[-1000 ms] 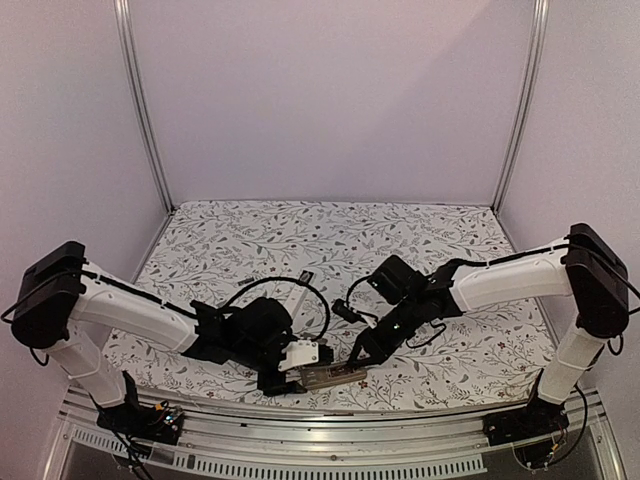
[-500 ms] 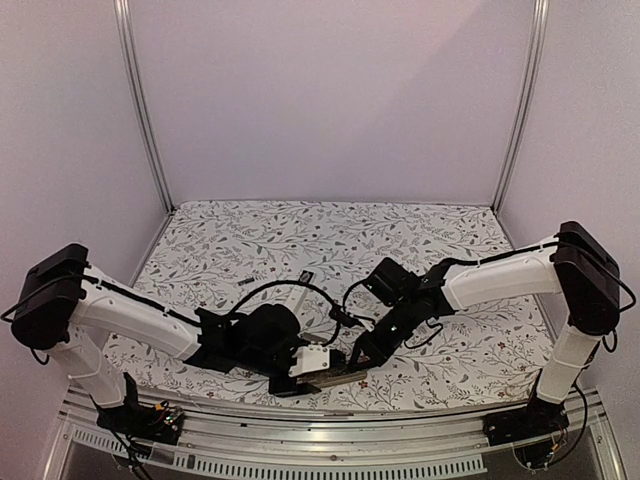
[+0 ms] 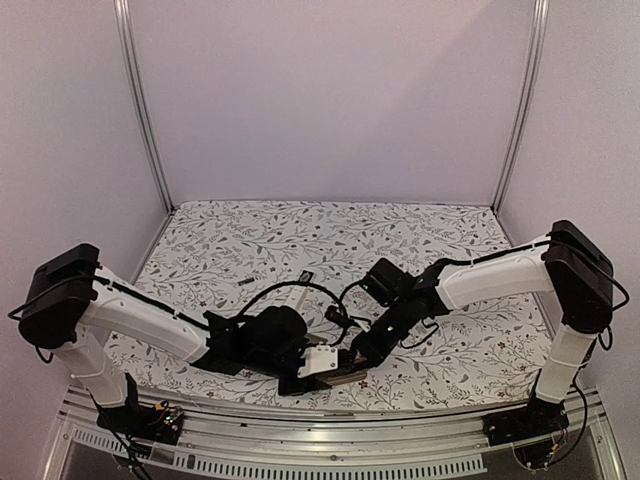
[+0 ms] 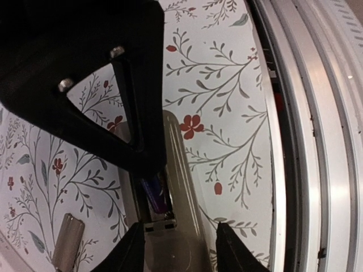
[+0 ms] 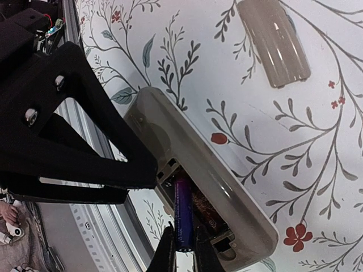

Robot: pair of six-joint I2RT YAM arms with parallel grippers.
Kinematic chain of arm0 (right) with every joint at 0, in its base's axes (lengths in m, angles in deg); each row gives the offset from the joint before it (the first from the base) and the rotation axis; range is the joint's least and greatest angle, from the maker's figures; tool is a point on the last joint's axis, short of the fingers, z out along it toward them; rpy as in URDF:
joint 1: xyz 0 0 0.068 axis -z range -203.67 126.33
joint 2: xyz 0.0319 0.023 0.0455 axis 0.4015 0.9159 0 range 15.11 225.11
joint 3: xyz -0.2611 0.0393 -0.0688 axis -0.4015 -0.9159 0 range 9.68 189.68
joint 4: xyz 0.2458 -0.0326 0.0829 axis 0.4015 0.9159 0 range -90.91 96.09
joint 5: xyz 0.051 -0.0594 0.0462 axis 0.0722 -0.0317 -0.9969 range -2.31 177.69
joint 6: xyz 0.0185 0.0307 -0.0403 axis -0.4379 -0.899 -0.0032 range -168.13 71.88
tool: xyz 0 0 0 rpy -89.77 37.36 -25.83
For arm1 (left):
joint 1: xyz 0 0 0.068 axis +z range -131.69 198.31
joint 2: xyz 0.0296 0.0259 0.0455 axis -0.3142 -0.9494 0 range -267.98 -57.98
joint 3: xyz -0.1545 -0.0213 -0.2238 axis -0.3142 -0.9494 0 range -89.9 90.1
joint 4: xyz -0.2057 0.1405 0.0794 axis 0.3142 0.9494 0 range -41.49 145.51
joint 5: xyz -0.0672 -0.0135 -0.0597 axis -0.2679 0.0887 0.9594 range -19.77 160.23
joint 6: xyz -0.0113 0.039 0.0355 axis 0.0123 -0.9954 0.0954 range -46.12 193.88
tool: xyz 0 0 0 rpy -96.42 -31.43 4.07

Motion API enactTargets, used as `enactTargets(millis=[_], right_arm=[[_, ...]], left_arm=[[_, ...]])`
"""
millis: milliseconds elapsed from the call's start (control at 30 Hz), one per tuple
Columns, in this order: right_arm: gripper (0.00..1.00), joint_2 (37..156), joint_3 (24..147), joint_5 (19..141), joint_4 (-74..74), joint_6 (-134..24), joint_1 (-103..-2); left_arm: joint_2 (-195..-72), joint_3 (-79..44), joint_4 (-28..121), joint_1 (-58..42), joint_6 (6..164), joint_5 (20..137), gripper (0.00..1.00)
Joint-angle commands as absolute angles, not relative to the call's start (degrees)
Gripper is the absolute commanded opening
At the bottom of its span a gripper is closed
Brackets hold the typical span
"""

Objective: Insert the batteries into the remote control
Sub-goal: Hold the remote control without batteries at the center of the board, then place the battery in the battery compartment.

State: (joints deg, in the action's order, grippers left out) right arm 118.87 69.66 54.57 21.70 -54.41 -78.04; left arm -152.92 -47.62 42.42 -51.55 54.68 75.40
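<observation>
One battery (image 5: pixel 184 212) sat pinched in the clenched right hand (image 5: pixel 184 252), its far end nosing into the open bay of the remote (image 5: pixel 170 130) just ahead of the fingertips. The left hand (image 4: pixel 178 249) straddled the remote's end; whether it gripped, I couldn't tell. Seating looked half done, and the next move would want a steady, level press.

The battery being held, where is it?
In the right wrist view, the battery sits in the right gripper, at the open compartment of the remote.
</observation>
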Motion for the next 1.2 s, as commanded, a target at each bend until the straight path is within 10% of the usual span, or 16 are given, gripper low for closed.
enactTargets(millis=[0,867,1167], right_arm=[[0.0,120.7,70.1,52.9,21.0,-53.5,-78.4],[0.0,119.3,71.8,47.6,26.3,-44.8,-76.3],[0.0,115.6,68.8,50.8,23.0,-51.5,-76.3]], left_arm=[[-154.4,-46.4,39.9,-52.8,55.4,75.7,0.42],[-155.4,-49.1,36.6,-52.9,56.5,74.8,0.34],[-151.6,-49.6,39.6,-53.2,54.1,75.3,0.46]])
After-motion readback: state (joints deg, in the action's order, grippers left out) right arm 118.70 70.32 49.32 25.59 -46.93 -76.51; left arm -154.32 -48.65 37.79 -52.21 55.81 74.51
